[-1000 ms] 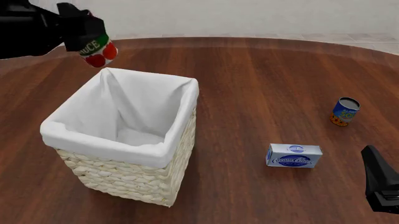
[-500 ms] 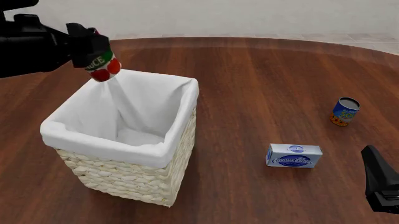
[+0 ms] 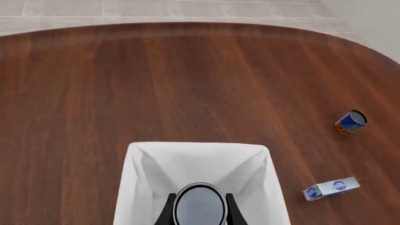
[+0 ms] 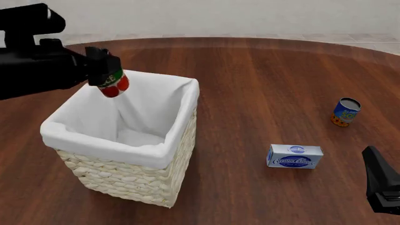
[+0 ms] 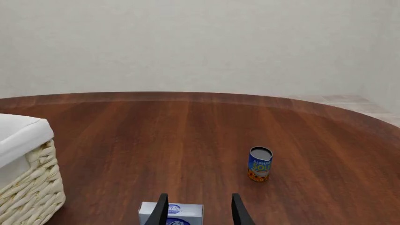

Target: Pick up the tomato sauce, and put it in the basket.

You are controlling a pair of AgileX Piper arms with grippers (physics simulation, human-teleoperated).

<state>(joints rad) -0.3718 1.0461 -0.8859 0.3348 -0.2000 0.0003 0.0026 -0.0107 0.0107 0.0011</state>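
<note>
My left gripper (image 4: 105, 75) is shut on the tomato sauce (image 4: 112, 82), a small can with red tomatoes and a green band. It holds the can tilted over the far left part of the basket's opening, above the rim. The basket (image 4: 159, 150) is tall pale wicker with a white liner. In the left wrist view the can's grey end (image 3: 199, 205) sits between the fingers (image 3: 167, 209), over the white liner (image 3: 140, 164). My right gripper (image 5: 198, 213) is open and empty, low at the front right, to the right of the blue-and-white box.
A blue-and-white box (image 4: 294, 156) lies right of the basket. A blue can with an orange base (image 4: 345, 112) stands further right and back. Both show in the right wrist view, the box (image 5: 172, 213) and the can (image 5: 259, 164). The wooden table (image 4: 262, 70) is round-edged.
My left gripper has carried the tomato sauce right and down, from beyond the basket's far left corner to over its opening. The right arm has not moved.
</note>
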